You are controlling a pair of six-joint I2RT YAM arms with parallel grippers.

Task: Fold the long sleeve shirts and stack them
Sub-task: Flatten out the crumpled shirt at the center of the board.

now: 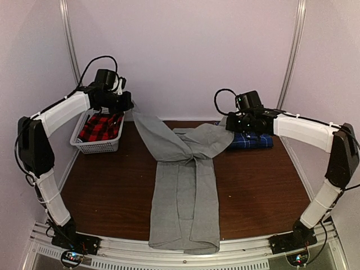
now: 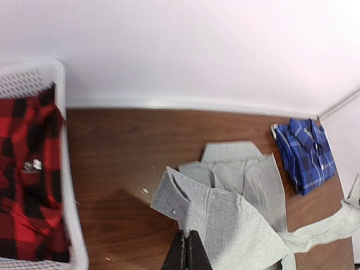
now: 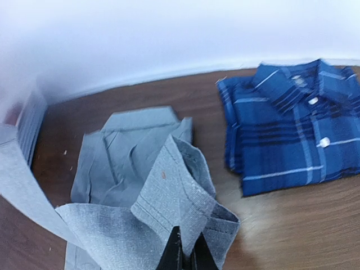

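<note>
The light grey long sleeve shirt (image 1: 185, 197) lies lengthwise down the middle of the table, its hem at the near edge. Its two sleeves cross over the chest and rise to the grippers. My left gripper (image 1: 128, 106) is shut on one sleeve's cuff (image 2: 191, 202), held up at the back left by the basket. My right gripper (image 1: 230, 125) is shut on the other cuff (image 3: 174, 194), held up at the back right. The dark blue plaid long sleeve shirt (image 1: 250, 140) lies folded on the table at the back right, just beyond the right gripper (image 3: 187, 254).
A white mesh basket (image 1: 95, 147) holding a red and black plaid garment (image 1: 101, 127) stands at the back left, right beside the left gripper (image 2: 187, 252). Pale walls close in the back and both sides. Brown tabletop (image 1: 107, 191) flanks the grey shirt.
</note>
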